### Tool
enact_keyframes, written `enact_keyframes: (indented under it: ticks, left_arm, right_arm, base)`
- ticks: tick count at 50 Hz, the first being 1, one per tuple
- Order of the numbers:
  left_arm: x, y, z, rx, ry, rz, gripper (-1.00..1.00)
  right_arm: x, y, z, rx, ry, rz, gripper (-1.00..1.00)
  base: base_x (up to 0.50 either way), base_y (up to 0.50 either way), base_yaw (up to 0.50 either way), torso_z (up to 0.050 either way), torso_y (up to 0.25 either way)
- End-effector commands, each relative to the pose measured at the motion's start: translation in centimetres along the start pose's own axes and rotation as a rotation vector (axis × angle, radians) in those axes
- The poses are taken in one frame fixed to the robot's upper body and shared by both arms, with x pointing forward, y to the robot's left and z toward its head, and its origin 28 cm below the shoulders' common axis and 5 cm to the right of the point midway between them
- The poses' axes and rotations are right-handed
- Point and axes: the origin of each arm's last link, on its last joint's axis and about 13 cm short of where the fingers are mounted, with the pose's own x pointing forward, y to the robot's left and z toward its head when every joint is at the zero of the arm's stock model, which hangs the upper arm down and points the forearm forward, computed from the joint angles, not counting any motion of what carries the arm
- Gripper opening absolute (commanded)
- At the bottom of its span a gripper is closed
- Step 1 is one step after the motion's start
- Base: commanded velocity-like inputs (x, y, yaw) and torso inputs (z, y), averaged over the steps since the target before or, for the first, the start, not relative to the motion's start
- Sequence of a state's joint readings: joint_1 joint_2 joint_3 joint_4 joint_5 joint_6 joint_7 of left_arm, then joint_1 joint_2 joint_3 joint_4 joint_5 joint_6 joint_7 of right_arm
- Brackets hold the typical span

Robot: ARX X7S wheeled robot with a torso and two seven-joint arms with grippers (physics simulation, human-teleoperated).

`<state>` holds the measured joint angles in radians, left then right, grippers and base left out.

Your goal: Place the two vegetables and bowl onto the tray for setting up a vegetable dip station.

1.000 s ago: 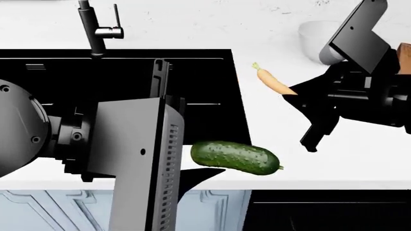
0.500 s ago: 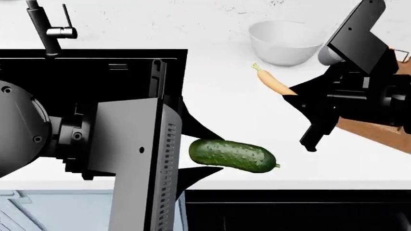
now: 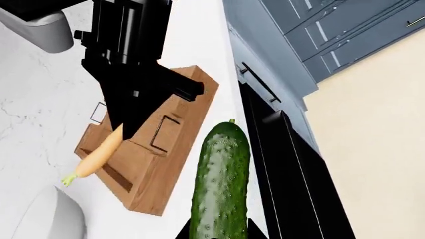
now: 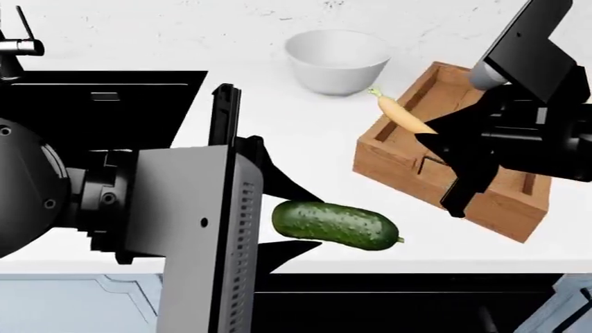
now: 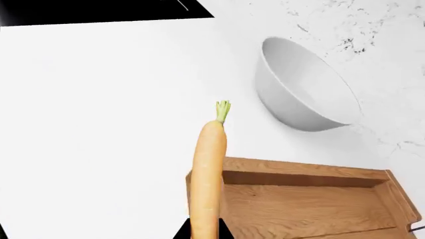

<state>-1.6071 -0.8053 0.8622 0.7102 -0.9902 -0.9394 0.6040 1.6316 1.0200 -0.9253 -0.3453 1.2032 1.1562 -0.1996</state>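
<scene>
Gripping the thick dark green bumpy cucumber (image 4: 335,225) by one end, the left end effector (image 4: 277,215) has its two dark fingers closed above and below the vegetable, which sticks out sideways over the front part of the white marble table (image 4: 277,125). In the left wrist view the cucumber (image 3: 219,184) runs straight out from the fingers, its small stem tip pointing away from the camera.

The right end effector (image 4: 428,135) is clamped on the thin end of the small pale-orange tapered carrot (image 4: 401,114), whose green stub points away toward the bowl. The carrot is held in the air above the near-left corner of the rectangular brown wooden plank tray (image 4: 389,156); in the right wrist view the carrot (image 5: 208,164) crosses the tray's raised side wall (image 5: 299,172), with its green stub out over bare table.

The tray lies at an angle on the table to the robot's right, with nothing visible inside it. The large round glossy white bowl (image 4: 337,61) stands upright on the table just beyond the tray's far-left corner, near it but not touching. In the right wrist view the bowl (image 5: 302,92) shows only bare white inside.

A black sink basin (image 4: 102,104) is set into the table at the left.
</scene>
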Motion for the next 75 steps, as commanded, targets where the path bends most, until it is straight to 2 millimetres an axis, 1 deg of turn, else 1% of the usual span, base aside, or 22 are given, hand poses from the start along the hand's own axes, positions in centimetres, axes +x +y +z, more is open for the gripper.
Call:
enact_keyframes:
  ticks: [1,19,27,31,34,37,42,45,46,52,60,72,75]
  left_arm:
    - [-0.5,0.0,0.4,0.019,-0.005,0.034,-1.00]
    - [-1.0,-0.5,0.2,0.013,0.013,0.037,-1.00]
    - [-1.4,-0.5,0.4,0.019,0.020,0.052,-1.00]
    - [-2.2,-0.3,1.4,0.041,0.041,0.068,-1.00]
    - [-3.1,0.0,2.7,0.070,0.052,0.088,-1.00]
    - [-3.8,0.4,3.7,0.092,0.059,0.105,-1.00]
    - [-4.7,1.2,4.7,0.112,0.070,0.141,-1.00]
    - [-5.3,2.0,5.2,0.117,0.071,0.179,-1.00]
    - [-5.6,2.4,5.4,0.118,0.070,0.193,-1.00]
    - [-6.5,3.7,6.0,0.123,0.066,0.247,-1.00]
    - [-6.6,4.4,5.8,0.116,0.061,0.272,-1.00]
    - [-6.6,4.4,5.0,0.108,0.051,0.276,-1.00]
    - [-6.6,4.2,4.8,0.105,0.052,0.275,-1.00]
  right_arm:
    - [-0.5,0.1,0.2,-0.006,-0.005,-0.016,-1.00]
    - [-0.3,0.2,0.3,-0.001,-0.023,0.003,-1.00]
    - [-0.2,0.3,0.6,-0.017,-0.028,0.009,-1.00]
    - [-1.0,0.2,1.5,-0.041,-0.033,0.006,-1.00]
    - [-1.8,0.0,2.5,-0.067,-0.044,-0.002,-1.00]
    - [-2.3,-0.1,2.9,-0.075,-0.044,0.001,-1.00]
    - [-2.9,-0.7,3.7,-0.079,-0.051,-0.037,-1.00]
    - [-3.3,-1.0,4.3,-0.089,-0.060,-0.044,-1.00]
    - [-3.3,-1.2,4.5,-0.117,-0.045,-0.071,-1.00]
    - [-3.7,-1.6,4.9,-0.128,-0.057,-0.063,-1.00]
    - [-3.5,-1.8,4.9,-0.120,-0.052,-0.074,-1.00]
    - [-3.0,-1.7,5.0,-0.125,-0.034,-0.072,-1.00]
    - [-2.9,-1.5,4.8,-0.117,-0.044,-0.046,-1.00]
  base:
    - [0.00,-0.50,0.00,0.000,0.000]
    - [0.00,-0.49,0.00,0.000,0.001]
    - [0.00,-0.03,0.00,0.001,0.001]
    - [0.00,0.00,0.00,0.000,0.000]
    - [0.00,0.00,0.00,0.000,0.000]
    - [0.00,0.00,0.00,0.000,0.000]
    - [0.00,0.00,0.00,0.000,0.002]
    - [0.00,0.00,0.00,0.000,0.000]
    - [0.00,0.00,0.00,0.000,0.000]
    - [0.28,-0.12,0.00,0.000,0.000]
    - [0.48,-0.18,0.00,0.000,0.001]
    - [0.49,-0.16,0.00,0.000,0.002]
    - [0.50,-0.09,0.00,0.003,0.000]
